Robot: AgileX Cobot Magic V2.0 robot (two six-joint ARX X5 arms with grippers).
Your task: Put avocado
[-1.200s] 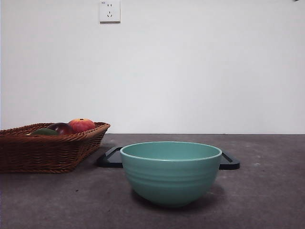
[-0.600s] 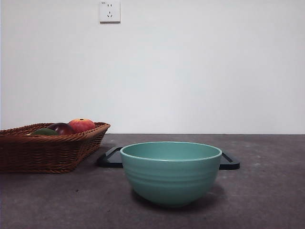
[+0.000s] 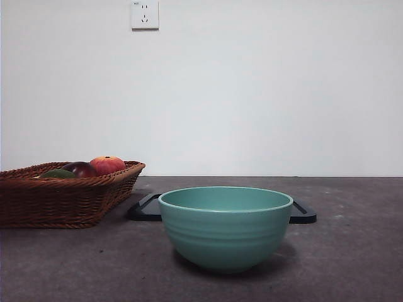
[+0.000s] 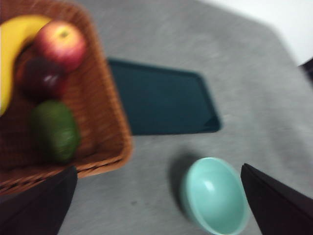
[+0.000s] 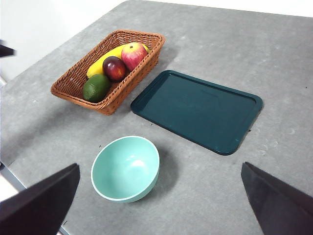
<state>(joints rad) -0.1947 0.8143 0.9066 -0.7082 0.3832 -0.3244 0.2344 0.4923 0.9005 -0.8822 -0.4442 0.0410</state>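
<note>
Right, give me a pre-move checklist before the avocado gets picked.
1. Avocado located: lies in the wicker basket at its end nearest the bowl. Ok.
2. Avocado free from above: beside the dark maroon fruit, nothing over it. Ok.
3. Left gripper open, holding nothing. Ok.
4. Right gripper open, holding nothing. Ok.
5. Teal bowl upright, nothing in it. Ok.
6. Dark green tray lies flat with nothing on it. Ok.
</note>
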